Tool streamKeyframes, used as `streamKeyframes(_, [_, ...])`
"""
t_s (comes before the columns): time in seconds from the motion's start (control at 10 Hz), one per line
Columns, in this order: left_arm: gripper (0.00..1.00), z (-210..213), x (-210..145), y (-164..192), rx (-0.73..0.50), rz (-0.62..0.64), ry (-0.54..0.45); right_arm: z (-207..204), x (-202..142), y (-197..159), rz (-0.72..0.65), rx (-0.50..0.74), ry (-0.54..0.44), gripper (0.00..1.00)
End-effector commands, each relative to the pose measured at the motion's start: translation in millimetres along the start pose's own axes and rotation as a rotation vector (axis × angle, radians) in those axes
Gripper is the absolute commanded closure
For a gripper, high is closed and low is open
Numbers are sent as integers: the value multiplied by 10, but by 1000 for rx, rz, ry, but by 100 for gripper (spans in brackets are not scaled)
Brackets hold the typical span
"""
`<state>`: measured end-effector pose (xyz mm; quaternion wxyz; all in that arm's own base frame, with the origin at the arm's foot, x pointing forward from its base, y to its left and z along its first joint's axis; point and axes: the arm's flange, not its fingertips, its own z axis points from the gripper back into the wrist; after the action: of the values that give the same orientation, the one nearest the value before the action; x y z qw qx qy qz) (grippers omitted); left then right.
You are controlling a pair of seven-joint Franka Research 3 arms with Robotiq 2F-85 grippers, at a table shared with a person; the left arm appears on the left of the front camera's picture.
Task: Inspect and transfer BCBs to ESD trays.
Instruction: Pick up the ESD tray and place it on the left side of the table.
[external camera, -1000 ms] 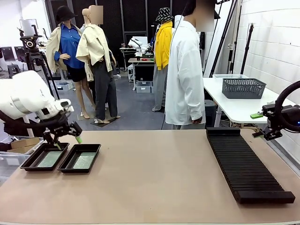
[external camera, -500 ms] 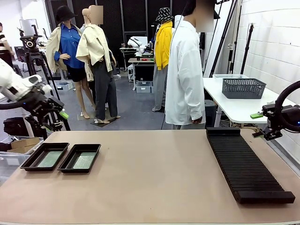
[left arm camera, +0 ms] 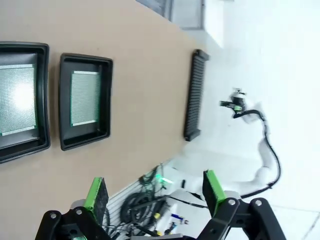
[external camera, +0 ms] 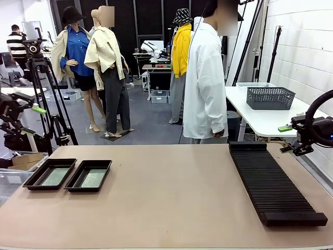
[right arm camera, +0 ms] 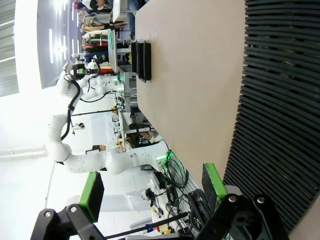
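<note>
Two black ESD trays, left and right, lie side by side at the table's left. Each holds one green BCB: one in the left tray, one in the right tray. My left gripper hangs open and empty off the table's left edge, well above and left of the trays. The left wrist view looks past its open gripper at both trays and their boards. My right gripper is open and empty beside the rack's far right end; its green pads stand wide apart.
A long black ribbed rack runs down the table's right side, and appears as a rack in the right wrist view. A mannequin in a white shirt stands at the far edge. A dark mesh basket sits on a white side table. A tripod stands behind the left gripper.
My left arm has pulled up and away from over the trays to the picture's far left edge. The right arm, trays and boards have not moved.
</note>
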<state>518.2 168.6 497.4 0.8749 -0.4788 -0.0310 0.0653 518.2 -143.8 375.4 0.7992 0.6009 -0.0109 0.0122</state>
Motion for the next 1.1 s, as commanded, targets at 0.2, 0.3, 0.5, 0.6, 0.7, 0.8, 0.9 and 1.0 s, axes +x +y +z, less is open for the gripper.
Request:
streamKeyframes(0.2, [0,92,89,396,-227,-36,29,-24,6,27,-11,-4,-8,0])
streamKeyframes(0.3, [0,93,77,534,-274,-46,35,-24,6,27,-11,-4,-8,0])
streamKeyframes(0.5, [0,132,5,708,-325,-77,42,-24,6,27,-11,-4,-8,0])
streamKeyframes(0.6, [0,136,-28,766,-336,-95,49,-24,6,27,-11,-4,-8,0])
streamKeyframes(0.7, [0,130,-44,839,-351,-102,54,-24,6,27,-11,-4,-8,0])
streamKeyframes(0.8, [0,91,-48,928,-361,-100,62,-24,6,27,-11,-4,-8,0])
streamKeyframes(0.9, [0,43,-47,995,-366,-107,73,-24,6,27,-11,-4,-8,0])
streamKeyframes(1.0, [0,-24,-40,1046,-370,-107,91,-24,6,27,-11,-4,-8,0])
